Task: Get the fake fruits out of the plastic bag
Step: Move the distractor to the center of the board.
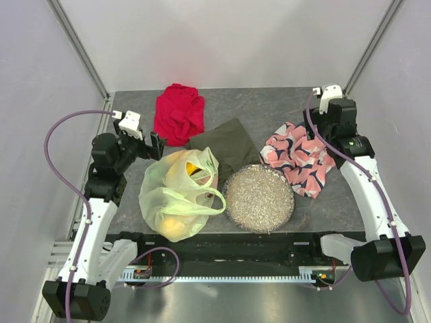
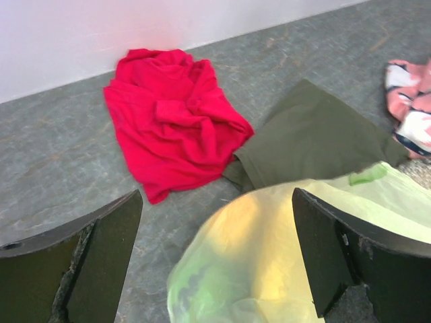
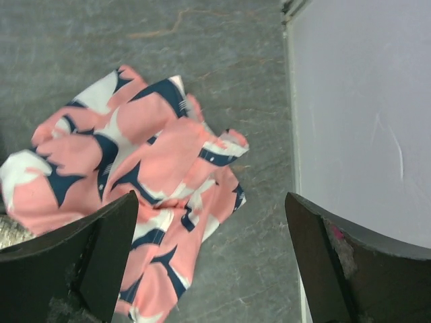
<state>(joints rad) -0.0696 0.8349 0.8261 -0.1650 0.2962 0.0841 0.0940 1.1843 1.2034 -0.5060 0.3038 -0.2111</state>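
Overhead camera: finds the plastic bag (image 1: 176,198) lying on the table (image 1: 269,108) near the front edge, left of centre, just beside the round dish (image 1: 227,195) on its right. Shows fake fruits (image 1: 192,169) as yellow and orange shapes inside the bag's open mouth; cannot tell which fruits. Places the left gripper (image 1: 149,142) close to the bag's far-left side, arm bent at the elbow, jaws apart and holding nothing. Places the right gripper (image 1: 318,128) at the far right, over the patterned cloth (image 1: 296,158).

Left wrist camera: confirms left fingers (image 2: 108,256) spread wide, bag bulging up between them, red cloth (image 2: 175,114) and olive cloth (image 2: 313,138) beyond.

Right wrist camera: confirms right fingers (image 3: 101,256) spread wide, empty, above patterned cloth beside the wall (image 3: 363,101).
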